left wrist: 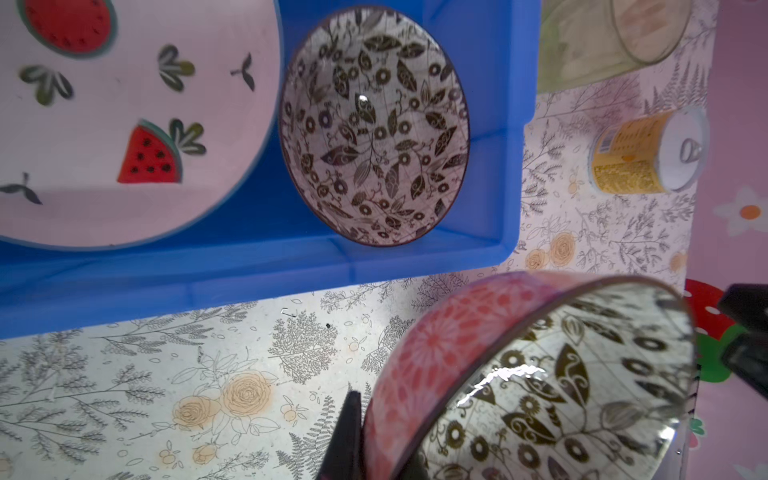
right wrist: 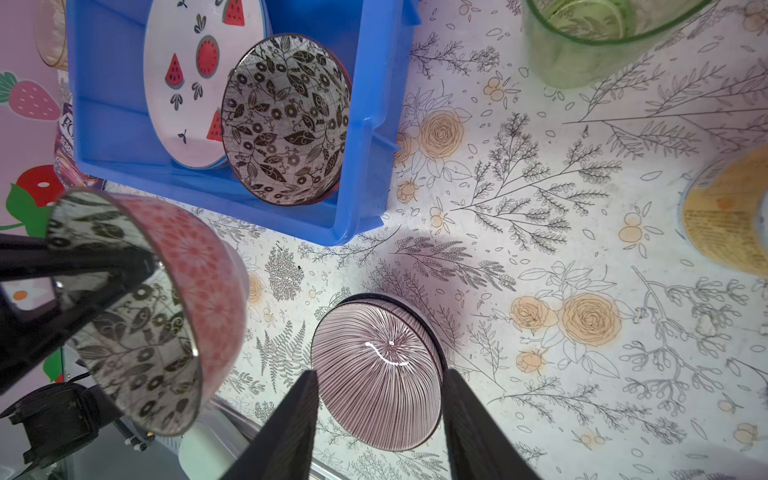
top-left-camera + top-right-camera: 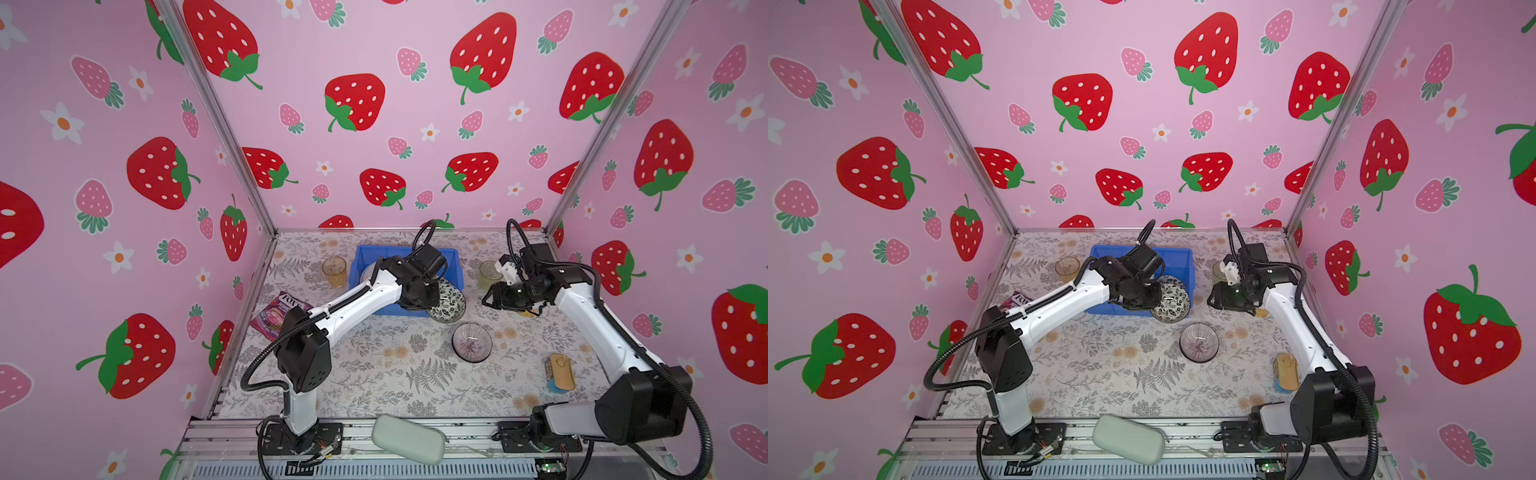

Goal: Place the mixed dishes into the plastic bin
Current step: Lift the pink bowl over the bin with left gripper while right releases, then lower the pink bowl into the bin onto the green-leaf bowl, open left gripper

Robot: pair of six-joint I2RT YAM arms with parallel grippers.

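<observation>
Bin (image 3: 365, 253): plate (image 2: 187, 83), 1 bowl (image 2: 286, 120) in.
L gripper (image 3: 419, 297) clamps orange bowl (image 3: 449, 305) at bin's 5 o'clock; R gripper (image 3: 488, 297) agape, empty (striped bowl (image 3: 471, 343), amber glass (image 3: 334, 270), green glass (image 3: 489, 274) to go).

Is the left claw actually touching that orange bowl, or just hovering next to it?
Touching. The right wrist view shows the left gripper clamped on the rim of the orange bowl, holding it tilted in the air.

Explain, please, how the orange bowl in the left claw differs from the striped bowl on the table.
The orange bowl has black leaves and flowers inside; the striped bowl has fine lines fanning from its centre. The orange bowl hangs tilted, pinched at its rim by the left claw; the striped bowl rests on the table, mouth up. Both are small, round and outside the bin.
</observation>
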